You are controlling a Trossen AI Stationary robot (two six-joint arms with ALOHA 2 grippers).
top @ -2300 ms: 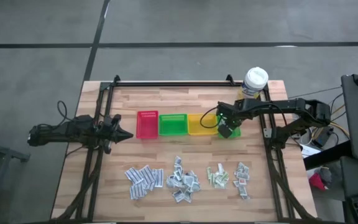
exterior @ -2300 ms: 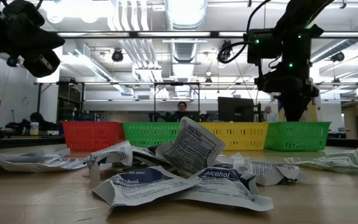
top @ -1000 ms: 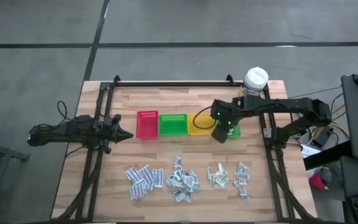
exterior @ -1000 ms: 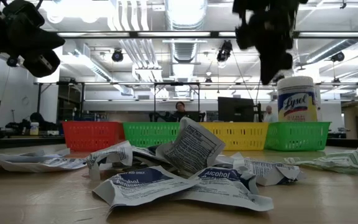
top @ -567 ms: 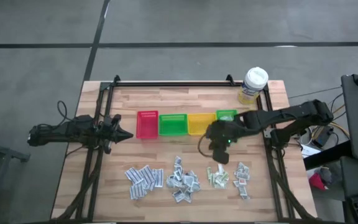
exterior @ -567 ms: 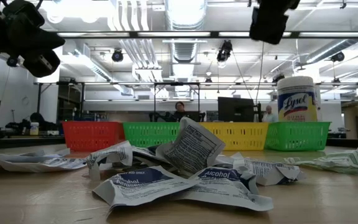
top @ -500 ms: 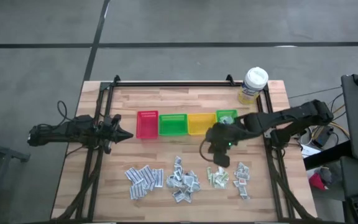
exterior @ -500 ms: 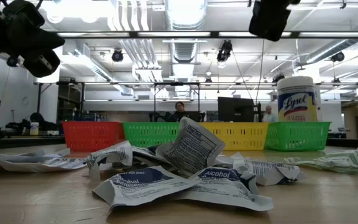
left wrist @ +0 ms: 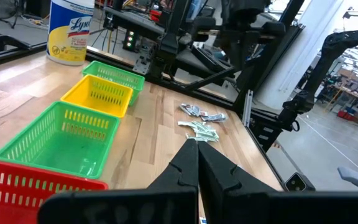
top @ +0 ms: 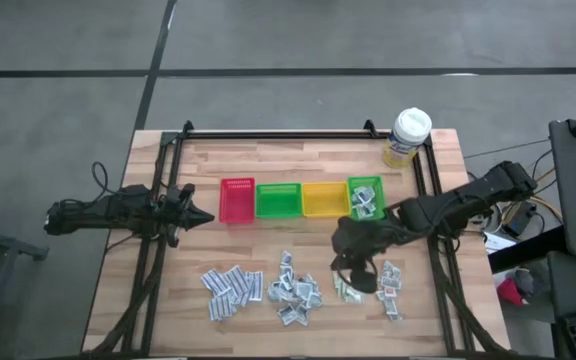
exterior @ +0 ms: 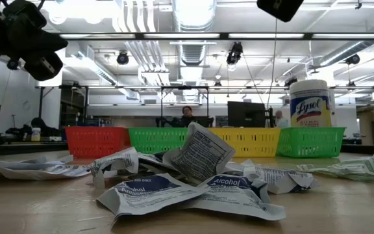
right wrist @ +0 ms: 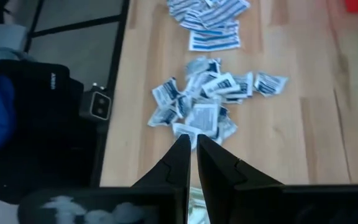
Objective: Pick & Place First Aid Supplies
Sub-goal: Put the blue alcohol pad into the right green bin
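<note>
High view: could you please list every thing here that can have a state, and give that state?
left hand: shut, empty, at the table's left edge.
right hand: fingers close together, nothing seen between them, above the sachet piles.
red bin: empty.
large green bin: empty.
yellow bin: empty.
small green bin: holds a few sachets.
wipes tub: upright, lid on.
sachets: in four loose piles on the table.

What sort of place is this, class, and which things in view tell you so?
Probably a robotics lab or workshop. A wooden table with a metal frame carries two robot arms, exposed ducts and strip lights run across the ceiling, and a person sits at a monitor behind the coloured bins.
</note>
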